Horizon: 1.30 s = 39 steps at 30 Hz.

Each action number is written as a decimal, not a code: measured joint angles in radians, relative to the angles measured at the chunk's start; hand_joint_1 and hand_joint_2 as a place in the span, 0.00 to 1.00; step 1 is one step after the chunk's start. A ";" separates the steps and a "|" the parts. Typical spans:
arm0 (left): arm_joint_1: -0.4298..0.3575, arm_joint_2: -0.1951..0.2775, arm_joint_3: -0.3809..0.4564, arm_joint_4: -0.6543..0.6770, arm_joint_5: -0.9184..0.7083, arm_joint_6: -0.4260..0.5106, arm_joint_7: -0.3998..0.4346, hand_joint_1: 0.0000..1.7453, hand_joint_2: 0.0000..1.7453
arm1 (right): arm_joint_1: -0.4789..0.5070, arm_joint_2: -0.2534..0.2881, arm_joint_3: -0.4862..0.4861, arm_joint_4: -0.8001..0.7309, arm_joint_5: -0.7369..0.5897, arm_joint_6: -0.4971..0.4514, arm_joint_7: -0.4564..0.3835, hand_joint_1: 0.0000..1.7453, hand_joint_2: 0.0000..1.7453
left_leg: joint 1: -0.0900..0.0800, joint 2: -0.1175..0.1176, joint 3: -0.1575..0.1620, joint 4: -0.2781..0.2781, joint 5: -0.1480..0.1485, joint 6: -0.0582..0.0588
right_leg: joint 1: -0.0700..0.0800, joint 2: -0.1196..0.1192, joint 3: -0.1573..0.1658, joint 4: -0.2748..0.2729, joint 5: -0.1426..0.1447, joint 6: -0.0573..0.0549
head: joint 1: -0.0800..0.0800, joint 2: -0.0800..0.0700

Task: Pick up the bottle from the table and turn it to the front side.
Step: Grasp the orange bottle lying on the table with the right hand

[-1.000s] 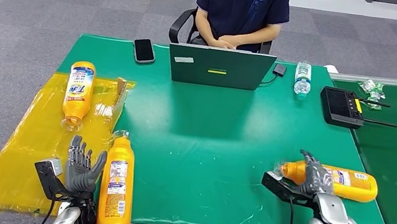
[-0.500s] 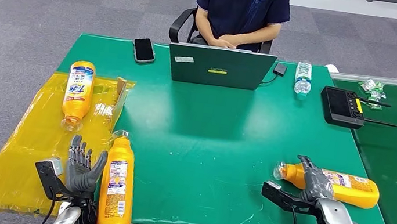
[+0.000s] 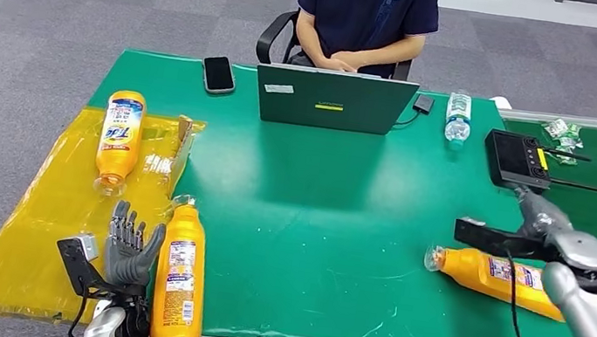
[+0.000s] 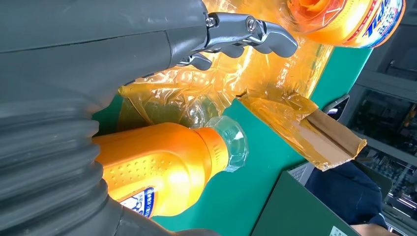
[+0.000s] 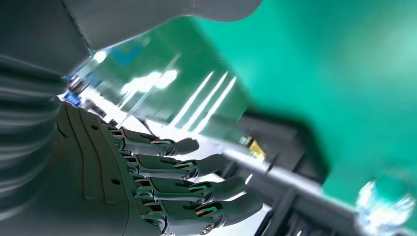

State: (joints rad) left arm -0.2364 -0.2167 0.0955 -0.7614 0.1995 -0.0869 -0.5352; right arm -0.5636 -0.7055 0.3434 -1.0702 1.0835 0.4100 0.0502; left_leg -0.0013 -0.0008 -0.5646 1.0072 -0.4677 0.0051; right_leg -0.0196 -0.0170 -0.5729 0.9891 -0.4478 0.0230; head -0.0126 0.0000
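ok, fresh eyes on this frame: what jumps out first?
Probably the orange plastic bottles lying on the green table: one on its side near the right edge, with the robot's right hand open above it, apart from it. Another orange bottle lies at the front-left edge beside the open left hand. A third lies on the crinkled yellow plastic sheet.

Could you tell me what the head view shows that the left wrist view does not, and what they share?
Head view alone: the right hand open above the orange bottle lying near the table's right edge, plus the black phone and clear water bottle. Left wrist view alone: the clear ribbed cap of the orange bottle beside the left hand, seen close. Both: that bottle, the yellow plastic sheet and the green table.
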 joint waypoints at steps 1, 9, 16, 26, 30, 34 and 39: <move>-0.002 0.000 -0.001 0.004 0.004 -0.004 0.000 0.00 1.00 | -0.029 -0.008 0.019 0.018 -0.011 0.008 0.000 0.00 1.00 | 0.000 -0.001 0.000 0.000 0.000 0.000 | 0.000 0.000 0.000 0.000 0.000 0.000 | 0.000 0.000; -0.022 0.000 -0.003 0.038 0.037 -0.032 -0.004 0.00 1.00 | -0.333 -0.029 0.233 0.259 -0.082 0.102 -0.054 0.00 1.00 | 0.000 0.000 -0.003 0.000 0.001 0.000 | 0.000 0.000 -0.002 0.001 0.000 0.000 | 0.000 0.000; -0.028 0.000 -0.003 0.051 0.045 -0.038 -0.001 0.00 1.00 | -0.464 0.032 0.356 0.454 -0.098 0.077 -0.067 0.00 1.00 | 0.000 -0.002 -0.002 0.000 0.001 -0.001 | 0.000 -0.001 -0.002 0.001 0.001 0.000 | 0.000 0.000; -0.030 0.001 -0.003 0.057 0.051 -0.039 -0.001 0.00 1.00 | -0.479 0.048 0.446 0.491 -0.125 0.055 -0.096 0.00 1.00 | 0.000 -0.002 -0.002 0.000 0.001 -0.001 | 0.000 -0.001 -0.002 0.001 0.001 0.000 | 0.000 0.000; -0.029 0.006 -0.003 0.057 0.058 -0.039 -0.001 0.00 1.00 | -0.427 -0.004 0.466 0.356 -0.233 0.090 -0.082 0.00 1.00 | 0.000 -0.003 -0.002 0.000 0.001 -0.001 | 0.001 -0.002 -0.002 0.000 0.000 0.000 | 0.000 0.000; -0.025 0.017 -0.003 0.058 0.058 -0.046 -0.004 0.00 1.00 | -0.248 -0.128 0.460 0.072 -0.377 0.051 0.044 0.00 1.00 | 0.002 -0.006 0.000 0.000 -0.001 -0.001 | 0.002 -0.005 0.001 0.000 -0.002 -0.001 | 0.000 0.000; -0.012 0.022 -0.003 0.046 0.055 -0.050 0.000 0.00 1.00 | 0.113 -0.313 0.344 -0.275 -0.444 -0.041 0.181 0.00 1.00 | 0.001 -0.008 -0.004 0.000 -0.007 -0.002 | 0.002 -0.008 0.003 0.000 -0.007 -0.001 | 0.000 0.000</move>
State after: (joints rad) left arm -0.2484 -0.1951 0.0923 -0.7150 0.2544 -0.1370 -0.5353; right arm -0.4511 -1.0189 0.6869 -1.3448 0.6399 0.3686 0.2307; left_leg 0.0001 -0.0093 -0.5682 1.0067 -0.4743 0.0031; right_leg -0.0180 -0.0247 -0.5697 0.9891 -0.4544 0.0224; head -0.0123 0.0000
